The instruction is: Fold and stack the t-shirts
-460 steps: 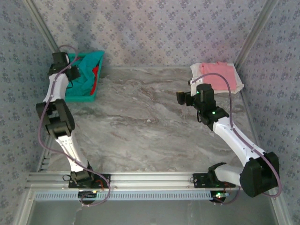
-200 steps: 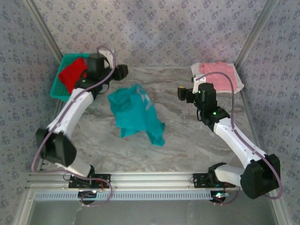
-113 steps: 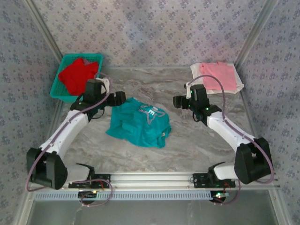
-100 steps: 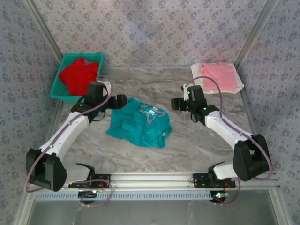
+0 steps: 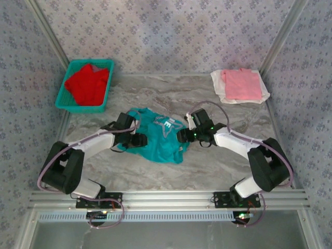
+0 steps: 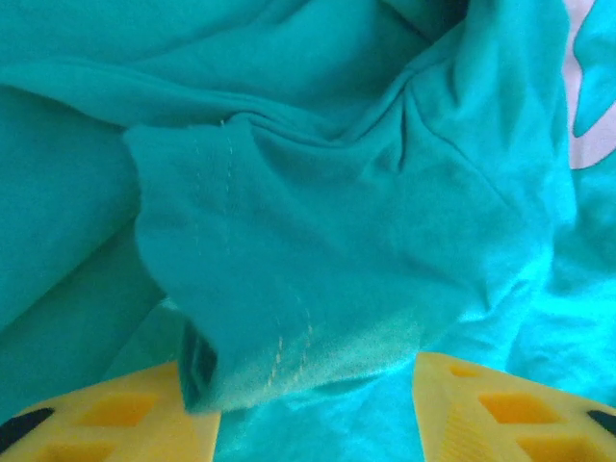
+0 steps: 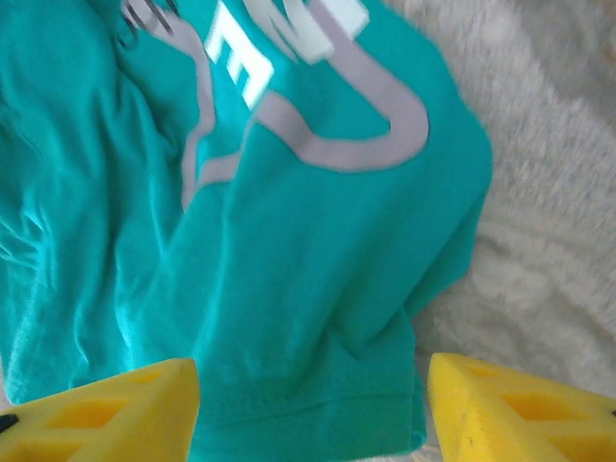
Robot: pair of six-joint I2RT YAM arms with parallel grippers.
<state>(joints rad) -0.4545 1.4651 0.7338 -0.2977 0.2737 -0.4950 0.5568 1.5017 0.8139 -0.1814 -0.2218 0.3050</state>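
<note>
We find the left gripper (image 6: 303, 373) spread wide, its yellow fingers (image 6: 106, 419) on either side of a stitched sleeve fold of the teal t-shirt (image 6: 318, 241); nothing is pinched. The right gripper (image 7: 313, 373) is likewise unclenched, straddling the garment's hem, with the white lettering (image 7: 289, 48) at its 12 o'clock.

From above, both grippers sit low at the 9 and 3 o'clock edges of the teal t-shirt, which lies crumpled at the centre of the table (image 5: 223, 168).

In our judgement the step in hand is seizing opposite edges to spread the garment flat before folding. To do it well:
- Each gripper should take the outer edge only, not the bunched layers beneath.
- Both should close together.
- The pull should run evenly along the 9-to-3 line, kept low, until the lettering lies smooth.

Further out, a red t-shirt (image 5: 87, 85) fills the basket (image 5: 59, 98) at 10 o'clock. A pink t-shirt (image 5: 241, 85) rests folded on a white t-shirt (image 5: 220, 96) at 2 o'clock, well apart.
</note>
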